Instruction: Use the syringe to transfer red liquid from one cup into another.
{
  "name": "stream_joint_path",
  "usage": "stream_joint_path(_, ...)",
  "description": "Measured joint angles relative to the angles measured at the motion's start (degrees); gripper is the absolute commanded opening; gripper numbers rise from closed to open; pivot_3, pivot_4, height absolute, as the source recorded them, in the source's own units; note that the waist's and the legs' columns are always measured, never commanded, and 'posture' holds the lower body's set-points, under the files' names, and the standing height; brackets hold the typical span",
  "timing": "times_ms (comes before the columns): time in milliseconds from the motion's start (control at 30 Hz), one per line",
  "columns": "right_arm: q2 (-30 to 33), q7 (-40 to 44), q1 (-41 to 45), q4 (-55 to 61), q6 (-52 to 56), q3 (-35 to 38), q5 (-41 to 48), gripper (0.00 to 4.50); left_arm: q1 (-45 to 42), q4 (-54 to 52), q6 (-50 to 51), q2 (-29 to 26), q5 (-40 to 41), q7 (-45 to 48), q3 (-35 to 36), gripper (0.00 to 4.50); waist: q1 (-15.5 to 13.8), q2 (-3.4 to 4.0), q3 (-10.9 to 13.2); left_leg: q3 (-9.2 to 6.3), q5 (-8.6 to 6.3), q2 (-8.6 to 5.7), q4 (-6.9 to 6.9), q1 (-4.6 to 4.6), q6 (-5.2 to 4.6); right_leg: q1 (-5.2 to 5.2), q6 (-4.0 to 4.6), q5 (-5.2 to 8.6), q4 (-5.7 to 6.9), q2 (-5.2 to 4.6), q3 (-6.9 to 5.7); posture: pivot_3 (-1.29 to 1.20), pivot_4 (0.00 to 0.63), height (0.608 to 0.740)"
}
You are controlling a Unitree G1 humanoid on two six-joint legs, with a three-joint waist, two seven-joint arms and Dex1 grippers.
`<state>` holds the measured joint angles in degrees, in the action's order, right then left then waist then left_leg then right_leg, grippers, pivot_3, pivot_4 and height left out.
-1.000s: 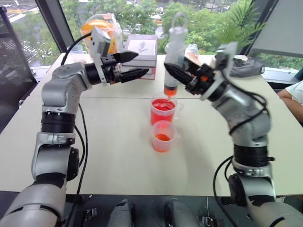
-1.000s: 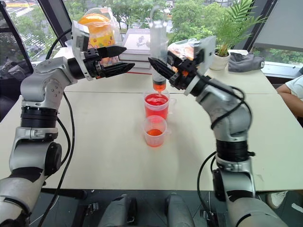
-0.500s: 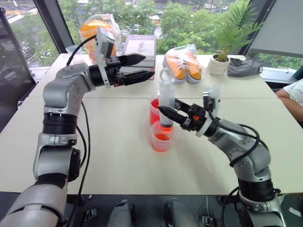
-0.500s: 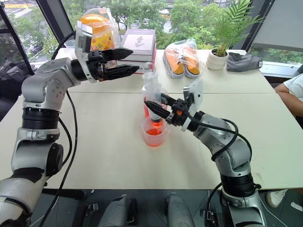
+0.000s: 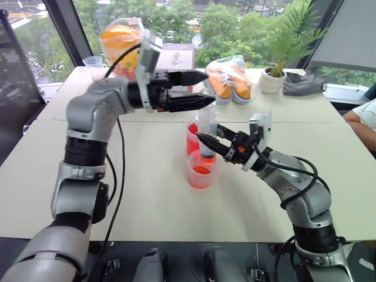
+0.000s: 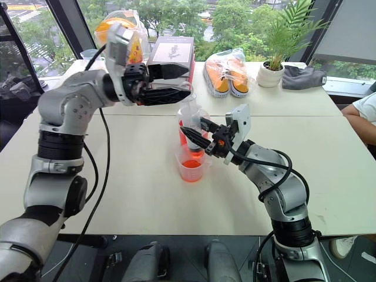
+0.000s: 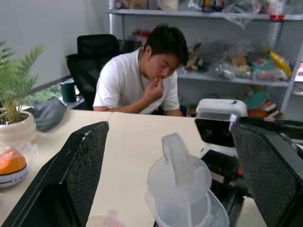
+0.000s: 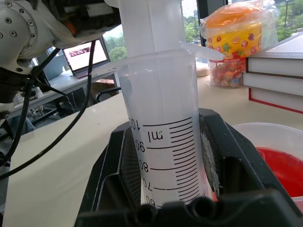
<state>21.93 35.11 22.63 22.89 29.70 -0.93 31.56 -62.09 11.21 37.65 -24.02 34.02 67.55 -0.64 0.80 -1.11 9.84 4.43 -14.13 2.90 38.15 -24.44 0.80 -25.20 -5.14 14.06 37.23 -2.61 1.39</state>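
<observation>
My right gripper (image 5: 204, 141) is shut on the barrel of the syringe (image 5: 205, 130), holding it upright. Its lower end sits at the rim of the smaller cup (image 5: 201, 173), which has a little red liquid (image 5: 201, 171) at the bottom. The tip itself is hidden. Just behind it stands the larger cup (image 5: 191, 138), tinted red (image 8: 279, 166). The barrel's upper part looks clear (image 8: 163, 142). My left gripper (image 5: 210, 88) is open at the plunger's top (image 7: 176, 158), one finger (image 7: 83, 179) on each side and apart from it.
At the table's far side are a stack of books (image 6: 170, 50), an orange-lidded snack jar (image 5: 117, 38), a bag of orange items (image 5: 229, 76), a potted plant (image 5: 271, 79) and a grey cloth (image 5: 302, 82). A person (image 7: 142, 80) sits at the right edge.
My right gripper has come down with the syringe from above the larger cup to the smaller cup. My left gripper has swung right to the plunger's top.
</observation>
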Motion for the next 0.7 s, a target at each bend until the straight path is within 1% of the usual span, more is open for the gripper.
stream_joint_path(100,0.0,0.0,0.0,-0.1,0.0,-0.1,-0.1,1.38,0.0,0.6,-0.9,1.4,-1.0,-1.3,-0.8,1.88,0.1,0.00,0.0,-0.01,0.00,0.00,0.00,0.00,0.00,-0.01,0.00,0.00,0.01,0.02,0.01,0.00,0.150,0.740)
stream_joint_path(133,0.0,0.0,0.0,-0.1,0.0,-0.1,-0.1,1.38,0.0,0.8,-1.0,1.8,-1.1,-1.6,-0.8,1.21,0.1,0.00,0.0,-0.02,0.00,0.00,0.00,0.01,0.00,-0.01,0.00,0.00,0.01,0.02,0.00,0.00,0.150,0.740)
stream_joint_path(167,0.0,-0.1,0.0,-0.2,0.0,0.0,-0.2,1.38,0.0,0.9,-1.0,1.9,-1.0,-1.5,-0.9,0.83,0.1,0.00,0.0,-0.02,0.00,0.00,0.00,0.01,0.00,-0.01,0.00,0.00,0.01,0.02,0.00,0.00,0.150,0.740)
stream_joint_path(200,0.0,-0.4,0.1,-0.5,-0.1,0.1,-0.4,1.38,0.0,1.0,-1.0,2.1,-1.0,-1.5,-0.9,0.32,0.1,0.00,0.0,-0.02,0.00,0.00,0.00,0.00,0.00,-0.01,0.00,0.00,0.00,0.02,0.00,0.00,0.150,0.740)
stream_joint_path(233,0.0,-0.5,0.1,-0.7,-0.1,0.2,-0.7,1.38,0.0,1.1,-0.9,2.4,-0.9,-1.4,-1.0,0.06,0.0,0.00,0.0,-0.02,0.00,0.00,0.00,0.00,0.00,0.00,0.00,0.00,0.00,0.02,0.01,0.00,0.150,0.740)
stream_joint_path(467,0.1,-0.1,0.2,-0.6,0.5,-0.2,-0.9,1.38,1.7,-1.3,-0.9,2.1,-0.8,-0.6,-0.9,0.06,0.1,0.00,0.0,-0.03,0.00,0.00,-0.01,0.00,0.00,-0.01,0.00,0.00,0.01,0.02,0.00,0.00,0.150,0.740)
stream_joint_path(700,0.1,-1.2,2.5,0.0,5.7,-0.1,2.1,1.38,3.2,-2.6,-1.2,1.7,-1.1,-0.6,-0.7,0.06,0.0,0.00,0.0,-0.02,0.00,0.00,0.02,0.00,0.00,0.01,0.00,0.00,0.00,0.01,0.01,0.00,0.150,0.740)
